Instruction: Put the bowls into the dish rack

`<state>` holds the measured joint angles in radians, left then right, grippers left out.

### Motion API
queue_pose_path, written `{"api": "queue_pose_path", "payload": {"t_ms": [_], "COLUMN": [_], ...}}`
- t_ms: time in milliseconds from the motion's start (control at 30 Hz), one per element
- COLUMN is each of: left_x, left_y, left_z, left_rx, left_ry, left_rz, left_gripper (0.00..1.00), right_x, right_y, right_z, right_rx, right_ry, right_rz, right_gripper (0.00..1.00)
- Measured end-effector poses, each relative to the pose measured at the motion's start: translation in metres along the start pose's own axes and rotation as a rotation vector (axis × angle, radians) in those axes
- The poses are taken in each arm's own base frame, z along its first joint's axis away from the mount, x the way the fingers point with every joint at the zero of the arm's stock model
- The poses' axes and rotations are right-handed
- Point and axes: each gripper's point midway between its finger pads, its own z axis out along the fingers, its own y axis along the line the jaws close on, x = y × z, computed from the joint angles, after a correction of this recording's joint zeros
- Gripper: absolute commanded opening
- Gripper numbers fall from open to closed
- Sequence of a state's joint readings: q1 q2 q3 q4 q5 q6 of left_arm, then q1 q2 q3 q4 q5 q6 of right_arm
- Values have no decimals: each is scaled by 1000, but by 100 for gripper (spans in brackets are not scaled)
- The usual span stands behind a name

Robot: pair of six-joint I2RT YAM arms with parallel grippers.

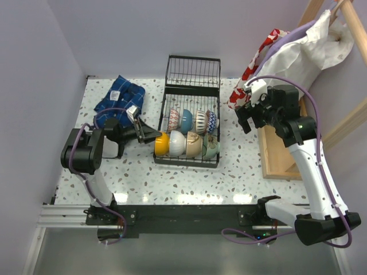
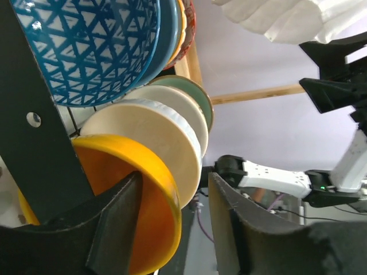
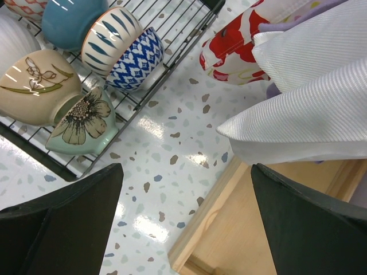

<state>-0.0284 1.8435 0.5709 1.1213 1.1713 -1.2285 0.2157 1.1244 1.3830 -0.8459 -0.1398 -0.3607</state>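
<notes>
Top external first: finding the rack (image 1: 192, 69) sitting mid-table (image 1: 189, 183), with its upright end panel at 12 o'clock, and carrying two rows of four bowls (image 1: 186, 119), all standing on edge between the tines, presumably for draining and close packing. Spotting the yellow bowl (image 1: 161, 143) at the rack's 8 o'clock corner, leaning on a white bowl (image 1: 176, 143) at its 3 o'clock. Reaching in from 9 o'clock with the left gripper (image 1: 150, 136), low and level, likely for feeding that bowl sideways into the end slot. Checking the left wrist view: straddling the yellow rim with jaws parted, one finger (image 2: 117, 223) lying inside the bowl, the other (image 2: 229, 229) standing clear of the outer wall, so bracketing the rim and pinching nothing. Hovering the right gripper (image 3: 184, 167) at the rack's 3 o'clock beside the tray (image 3: 229, 229), spread wide and empty, probably parked out of the way. Seeing no bowl outside the rack, so judging the loading nearly finished. Calling next for a straight pull-back toward 9 o'clock, while guarding against the inner finger dragging the yellow bowl off its tines.
</notes>
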Motion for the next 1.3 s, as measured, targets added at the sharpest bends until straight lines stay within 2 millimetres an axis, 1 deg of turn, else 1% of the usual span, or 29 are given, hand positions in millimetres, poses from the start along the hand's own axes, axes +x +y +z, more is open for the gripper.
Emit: {"api": "queue_pose_path", "payload": {"t_ms": [33, 167, 233, 367, 467, 567, 667, 733, 800, 833, 867, 900, 1000, 1033, 1100, 1133, 1200, 1300], "left_x": [-1, -13, -20, -29, -28, -27, -28, -33, -45, -55, -65, -76, -104, -112, -121, -124, -127, -131], "left_y": [-2, -10, -10, 6, 19, 26, 26, 20, 7, -2, -13, -25, -61, -71, -82, -85, -84, -82], "left_z": [0, -1, -1, -5, -12, -20, -29, -36, -44, -48, -51, -54, -60, -61, -64, -65, -68, -72], "left_rx": [-11, -81, -120, -244, -337, -402, -466, -506, -556, -581, -601, -616, -641, -646, -655, -662, -682, -715], "left_ry": [-1, -7, -7, 6, 31, 53, 61, 50, 23, 1, -22, -45, -96, -110, -122, -125, -124, -132], "left_rz": [25, 130, 185, 221, 224, 236, 270, 320, 407, 467, 534, 600, 780, 827, 899, 927, 958, 974], "left_gripper": [60, 62, 64, 68, 70, 70, 70, 71, 75, 76, 86, 99, 100, 100, 100, 100, 100, 100], "right_x": [0, 0, 0, 0, 2, 3, 7, 12, 20, 25, 31, 36, 46, 51, 60, 63, 73, 77], "right_y": [0, 0, 0, 0, 1, 2, 4, 6, 7, 8, 10, 11, 13, 13, 13, 13, 15, 18], "right_z": [0, 0, 0, -1, -3, -6, -7, -6, -4, -2, 0, 2, 5, 6, 9, 10, 10, 1], "right_rx": [0, 0, 0, 0, 2, 3, 5, 3, 8, 11, 11, 10, 13, 17, 26, 29, 35, 37], "right_ry": [0, 0, -1, -2, -6, -10, -13, -8, 2, 14, 27, 41, 85, 111, 166, 184, 226, 231], "right_rz": [0, 0, 0, 0, -1, -1, -1, 3, 18, 28, 42, 57, 98, 114, 151, 162, 184, 198], "right_gripper": [98, 98, 99, 99, 99, 99, 99, 99, 99, 99, 99, 99, 99, 99, 99, 99, 99, 99]}}
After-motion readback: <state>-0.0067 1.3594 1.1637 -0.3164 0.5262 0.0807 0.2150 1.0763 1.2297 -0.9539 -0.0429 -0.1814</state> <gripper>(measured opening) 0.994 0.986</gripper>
